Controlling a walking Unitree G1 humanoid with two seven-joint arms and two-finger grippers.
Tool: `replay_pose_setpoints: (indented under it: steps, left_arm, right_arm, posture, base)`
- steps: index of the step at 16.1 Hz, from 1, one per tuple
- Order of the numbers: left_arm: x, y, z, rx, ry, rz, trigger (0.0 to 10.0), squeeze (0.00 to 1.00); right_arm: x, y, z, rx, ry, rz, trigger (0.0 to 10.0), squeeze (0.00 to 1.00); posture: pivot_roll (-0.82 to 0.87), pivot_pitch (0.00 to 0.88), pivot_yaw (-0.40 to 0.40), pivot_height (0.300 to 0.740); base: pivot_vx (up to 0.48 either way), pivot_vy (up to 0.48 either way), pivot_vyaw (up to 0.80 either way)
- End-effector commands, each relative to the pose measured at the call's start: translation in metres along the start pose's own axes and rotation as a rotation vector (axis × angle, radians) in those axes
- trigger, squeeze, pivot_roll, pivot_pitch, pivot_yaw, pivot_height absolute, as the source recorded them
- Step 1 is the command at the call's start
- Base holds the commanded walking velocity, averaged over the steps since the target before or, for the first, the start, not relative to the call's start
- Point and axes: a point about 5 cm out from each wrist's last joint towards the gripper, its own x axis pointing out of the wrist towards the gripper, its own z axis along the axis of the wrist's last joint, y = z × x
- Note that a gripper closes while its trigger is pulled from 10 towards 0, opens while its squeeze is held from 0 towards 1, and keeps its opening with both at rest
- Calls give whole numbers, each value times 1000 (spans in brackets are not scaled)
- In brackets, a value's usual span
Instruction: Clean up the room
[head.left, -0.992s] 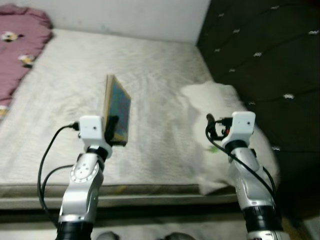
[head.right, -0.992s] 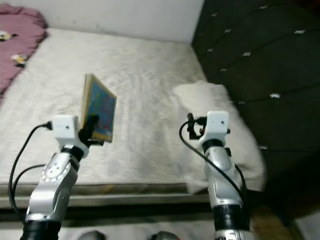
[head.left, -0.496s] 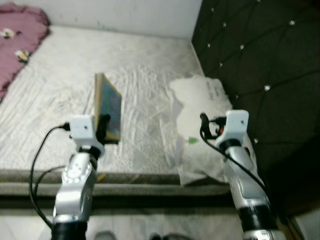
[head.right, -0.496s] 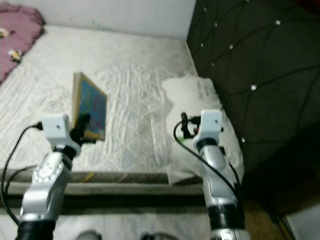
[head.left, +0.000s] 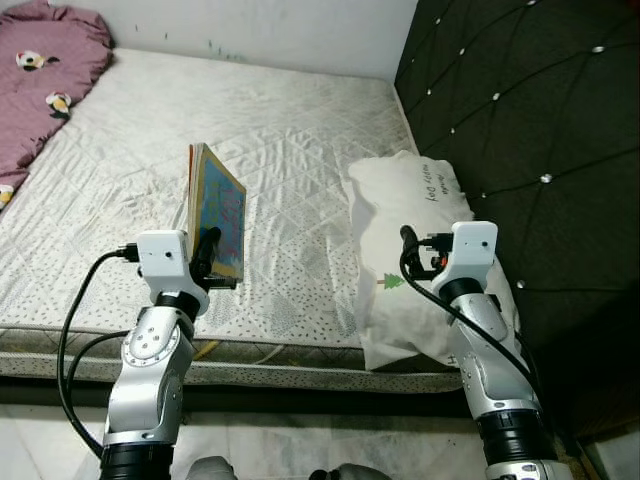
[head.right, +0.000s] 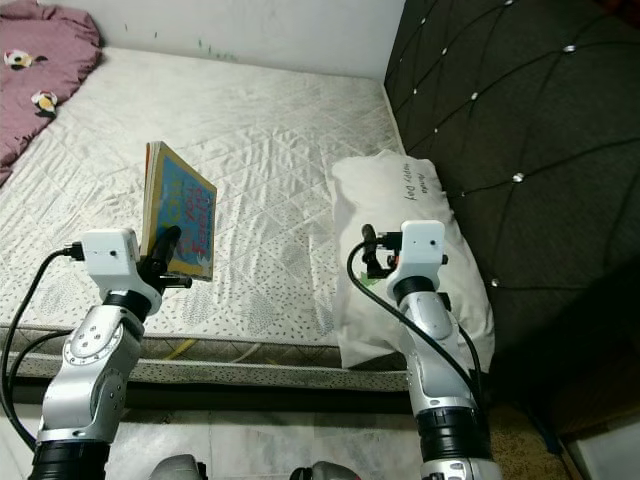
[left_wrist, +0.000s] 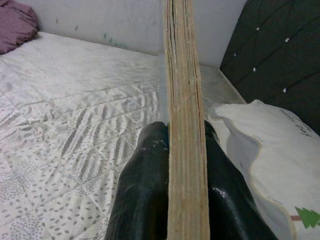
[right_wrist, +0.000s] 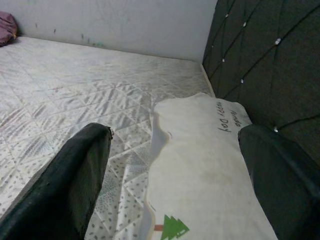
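Carry step: left gripper (head.left: 207, 258), fingers (left_wrist: 145, 195) clenched on the lower edge of a picture book (head.left: 216, 224) held upright at left centre above the mattress (head.left: 290, 150); right gripper (right_wrist: 172, 180), fingers spread and empty, over the pillow (head.left: 420, 250); next move likely needs a put-away spot for the book.

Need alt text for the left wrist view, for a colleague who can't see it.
The left gripper is shut on a book, seen edge-on and upright between its black fingers. Beyond lie a white quilted mattress and a white pillow against a dark tufted headboard.
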Motion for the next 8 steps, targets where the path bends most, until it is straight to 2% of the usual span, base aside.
replay_pose_setpoints:
  steps: [1,8]
  left_arm:
    - [2,-4,14,3,-72,-22,10000,0]
    - [1,-4,13,4,-69,-25,10000,0]
  right_arm:
    - [1,-3,4,-2,-18,-6,10000,0]
    - [0,-3,4,-5,-19,-9,10000,0]
  posture:
    - [-13,50,-115,740]
    - [-14,53,-115,740]
  base:
    - [277,0,0]
    - [296,0,0]
